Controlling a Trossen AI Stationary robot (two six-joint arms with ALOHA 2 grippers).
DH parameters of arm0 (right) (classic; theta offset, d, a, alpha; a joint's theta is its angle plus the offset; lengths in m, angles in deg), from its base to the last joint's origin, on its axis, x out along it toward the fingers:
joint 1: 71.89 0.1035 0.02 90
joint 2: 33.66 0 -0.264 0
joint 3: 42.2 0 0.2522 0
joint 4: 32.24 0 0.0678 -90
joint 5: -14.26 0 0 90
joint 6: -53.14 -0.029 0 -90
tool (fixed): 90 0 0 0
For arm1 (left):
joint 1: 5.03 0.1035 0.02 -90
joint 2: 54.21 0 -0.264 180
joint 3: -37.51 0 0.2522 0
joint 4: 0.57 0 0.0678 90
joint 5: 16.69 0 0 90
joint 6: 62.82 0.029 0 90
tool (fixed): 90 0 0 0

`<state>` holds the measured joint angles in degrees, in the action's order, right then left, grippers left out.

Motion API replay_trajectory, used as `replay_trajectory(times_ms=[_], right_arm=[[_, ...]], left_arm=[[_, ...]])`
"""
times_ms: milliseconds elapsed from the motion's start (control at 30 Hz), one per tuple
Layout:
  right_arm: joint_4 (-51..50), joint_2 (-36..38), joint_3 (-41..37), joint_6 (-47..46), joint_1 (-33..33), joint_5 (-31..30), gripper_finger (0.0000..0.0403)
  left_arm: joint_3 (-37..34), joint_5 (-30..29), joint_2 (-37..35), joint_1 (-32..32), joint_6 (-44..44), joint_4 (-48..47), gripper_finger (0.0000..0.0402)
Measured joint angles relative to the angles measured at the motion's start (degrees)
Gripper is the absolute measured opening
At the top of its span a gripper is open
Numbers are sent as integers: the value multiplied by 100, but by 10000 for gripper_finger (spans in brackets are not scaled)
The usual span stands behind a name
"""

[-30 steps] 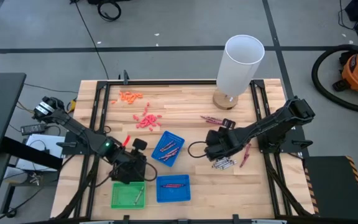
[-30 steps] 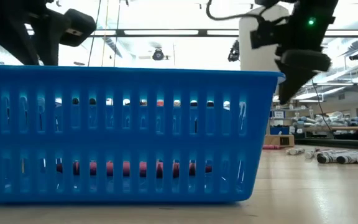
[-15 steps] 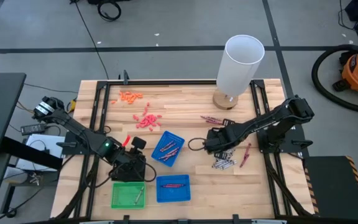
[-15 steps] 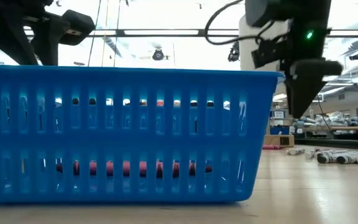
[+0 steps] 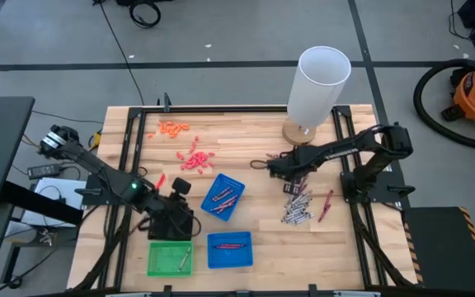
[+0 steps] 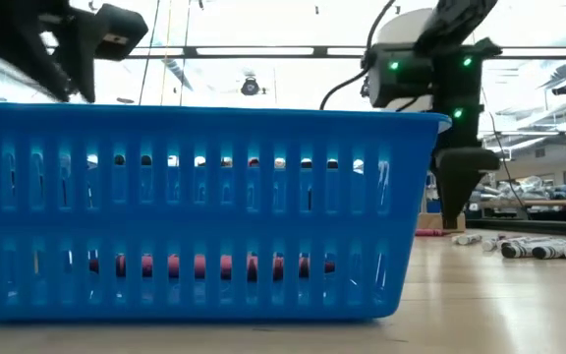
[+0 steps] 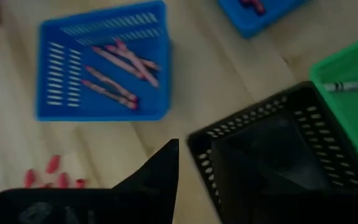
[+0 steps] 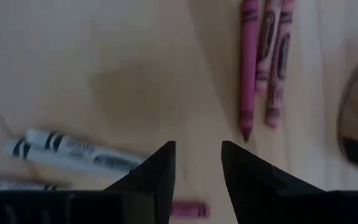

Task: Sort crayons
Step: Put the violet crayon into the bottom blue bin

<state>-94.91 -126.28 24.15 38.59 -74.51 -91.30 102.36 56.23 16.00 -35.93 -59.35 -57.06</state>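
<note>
Crayons: 3 maroon crayons [image 8: 266, 59] on surface near white cylinder [image 5: 320, 82]; grey crayons [image 5: 297, 208] farther off. Right gripper [image 8: 194, 180] above surface near maroon crayons, jaws narrowly apart, empty. Left gripper [image 5: 174, 216] over black tray [image 7: 272, 155]; jaws' state unclear.

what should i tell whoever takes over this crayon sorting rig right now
Right gripper: open, empty, over bare table between the three maroon crayons and the grey crayons.
Left gripper: by the black tray; grip unclear.
Done: red crayons lie in the tilted blue tray and the near blue tray; one crayon lies in the green tray.
Left: the maroon three, the grey pile and several red crayons beside it.
</note>
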Motion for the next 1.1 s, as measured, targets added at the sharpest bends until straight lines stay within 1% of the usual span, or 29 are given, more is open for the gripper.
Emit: replay_trajectory(times_ms=[167, 400, 500, 667, 800, 933, 1100], right_arm=[[666, 0, -115, 685, -499, 308, 130], [1374, 0, -139, 1332, -737, 359, 130], [1518, 0, -139, 1441, -796, 397, 130], [1812, 0, -254, 1548, -875, 492, 130], [2229, 0, -496, 1569, -921, 619, 130], [2353, 0, -668, 1489, -925, 497, 130], [2465, 0, -687, 1434, -890, 511, 130]], left_arm=[[0, -4, -532, 390, 353, 13, 105], [0, 130, -871, 795, 600, 153, 105], [-46, 187, -885, 819, 620, 311, 105], [-808, 421, -1030, 813, 607, 1184, 105], [-1122, 424, -1227, 833, 478, 1473, 105], [-1222, 420, -1578, 835, 409, 1495, 105], [-1233, 410, -1986, 834, 338, 1467, 105]])
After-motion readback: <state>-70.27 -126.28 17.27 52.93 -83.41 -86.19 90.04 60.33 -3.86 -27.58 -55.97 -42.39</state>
